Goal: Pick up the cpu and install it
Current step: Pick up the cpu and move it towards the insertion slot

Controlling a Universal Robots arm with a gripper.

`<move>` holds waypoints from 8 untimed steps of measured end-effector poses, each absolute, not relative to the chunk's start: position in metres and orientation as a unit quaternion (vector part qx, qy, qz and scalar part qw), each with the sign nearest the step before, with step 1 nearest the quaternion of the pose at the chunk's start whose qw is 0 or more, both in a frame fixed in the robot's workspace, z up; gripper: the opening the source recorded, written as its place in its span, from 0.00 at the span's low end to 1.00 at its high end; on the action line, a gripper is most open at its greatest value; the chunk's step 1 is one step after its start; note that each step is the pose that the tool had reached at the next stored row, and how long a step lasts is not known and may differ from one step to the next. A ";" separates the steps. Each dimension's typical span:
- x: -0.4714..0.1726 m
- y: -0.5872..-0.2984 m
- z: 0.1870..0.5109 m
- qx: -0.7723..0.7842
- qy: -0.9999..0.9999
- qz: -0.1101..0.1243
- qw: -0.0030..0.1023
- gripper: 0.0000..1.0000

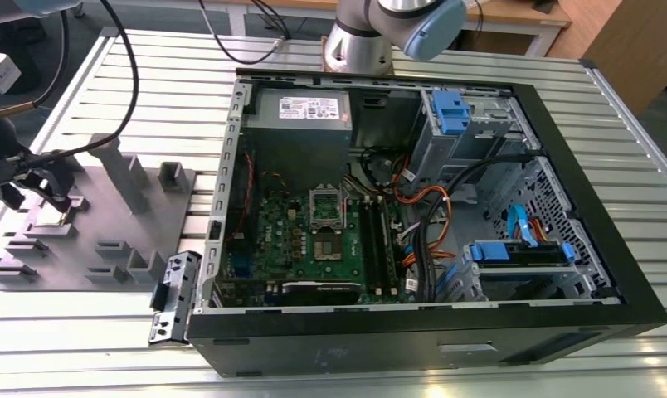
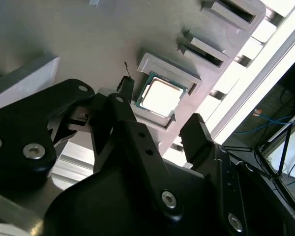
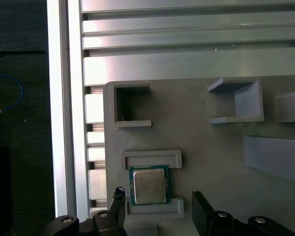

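Observation:
The cpu (image 2: pixel 160 96) is a small square chip with a pale metal top, lying flat in a framed recess of the grey plastic tray (image 2: pixel 88 39). In the first wrist view the cpu (image 3: pixel 148 184) has a green rim. My gripper (image 2: pixel 160 115) hovers just over it, open, with one black finger (image 2: pixel 125 91) on one side of the chip and the other finger (image 2: pixel 196 132) on the opposite side. Nothing is held. In the exterior view my gripper (image 1: pixel 37 197) is at the far left above the tray (image 1: pixel 112 215). The green motherboard (image 1: pixel 300 236) with its metal socket frame (image 1: pixel 328 207) lies inside the open computer case.
The black computer case (image 1: pixel 422 332) fills the middle and the exterior view's right, with cables, drive bays and a power supply (image 1: pixel 300 108) inside. Upright grey blocks (image 1: pixel 118 170) stand on the tray near my gripper. A loose metal bracket (image 1: pixel 170 298) lies by the case. Everything rests on a slatted aluminium table (image 1: pixel 90 348).

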State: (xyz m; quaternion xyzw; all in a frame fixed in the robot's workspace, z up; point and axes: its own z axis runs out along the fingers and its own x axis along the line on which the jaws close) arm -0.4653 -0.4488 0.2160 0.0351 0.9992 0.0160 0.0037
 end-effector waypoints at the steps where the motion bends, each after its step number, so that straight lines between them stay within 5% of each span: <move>1: -0.465 -0.449 0.215 0.035 0.999 0.016 0.004 0.65; 8: -0.465 -0.449 0.204 0.034 0.999 0.016 0.004 0.65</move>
